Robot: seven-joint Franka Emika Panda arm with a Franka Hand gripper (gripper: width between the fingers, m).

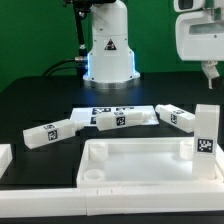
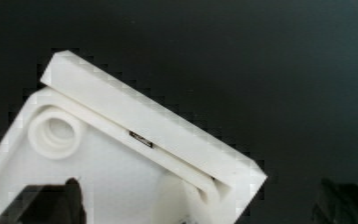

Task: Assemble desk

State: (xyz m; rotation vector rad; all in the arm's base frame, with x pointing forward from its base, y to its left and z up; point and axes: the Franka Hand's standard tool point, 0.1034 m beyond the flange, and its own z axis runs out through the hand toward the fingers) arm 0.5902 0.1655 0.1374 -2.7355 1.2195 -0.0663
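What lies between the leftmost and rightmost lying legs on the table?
A third leg, also on its side, lies between the leftmost leg and the rightmost leg. The exterior view shows it.

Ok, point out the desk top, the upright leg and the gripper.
desk top (image 1: 140, 160), exterior view, bare inner floor.
upright leg (image 1: 205, 120), exterior view, plain upper face.
gripper (image 1: 208, 72), exterior view, its white body.

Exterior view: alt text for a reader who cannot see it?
A white desk top lies on a black table, one leg upright at its corner on the exterior view's right. Three legs lie behind it; the tool hangs over that leg.
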